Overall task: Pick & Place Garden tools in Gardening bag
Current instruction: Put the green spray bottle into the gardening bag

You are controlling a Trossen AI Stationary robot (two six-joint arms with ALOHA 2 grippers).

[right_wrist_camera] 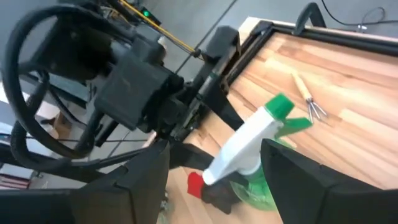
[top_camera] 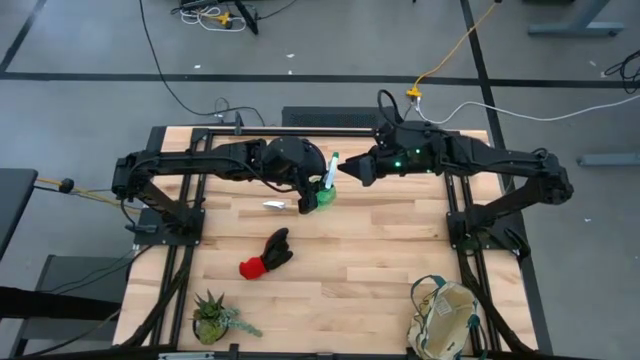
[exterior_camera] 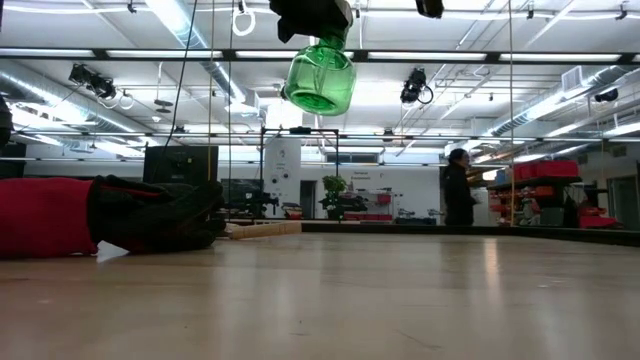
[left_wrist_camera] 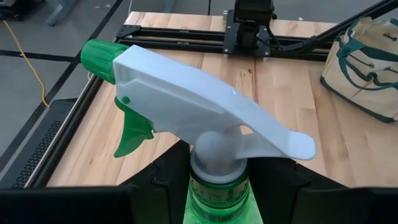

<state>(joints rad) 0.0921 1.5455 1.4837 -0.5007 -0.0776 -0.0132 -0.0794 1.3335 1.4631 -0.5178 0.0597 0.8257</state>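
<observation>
Spray bottle: we see the green spray bottle lifted clear of the tabletop, near the far rail and well apart from the gardening bag.
Left tool: our left tool is clamped on the bottle's neck just under the white trigger head; its dark fingers flank the green neck.
Right tool: our right tool stands spread wide just beside the bottle's white head, gripping nothing; its fingers stop just short of the head without touching it, as far as we can tell.
Bottle axis: we read the long axis as roughly upright, round body hanging down, head on top; the green nozzle points away from the bag.
Low view only: we get the round green body hanging high above the tabletop, the red-and-black gloves lying flat, and a person standing far back in the room.
High view only: we see the gloves between the bottle and the near edge, the spiky potted plant far along the near edge from the bag, and the bag itself at the near right corner.
Right wrist view: we see the wooden-handled rake lying flat on the tabletop beyond the bottle.
Left wrist view only: we see the bag's beige side with green trim.
</observation>
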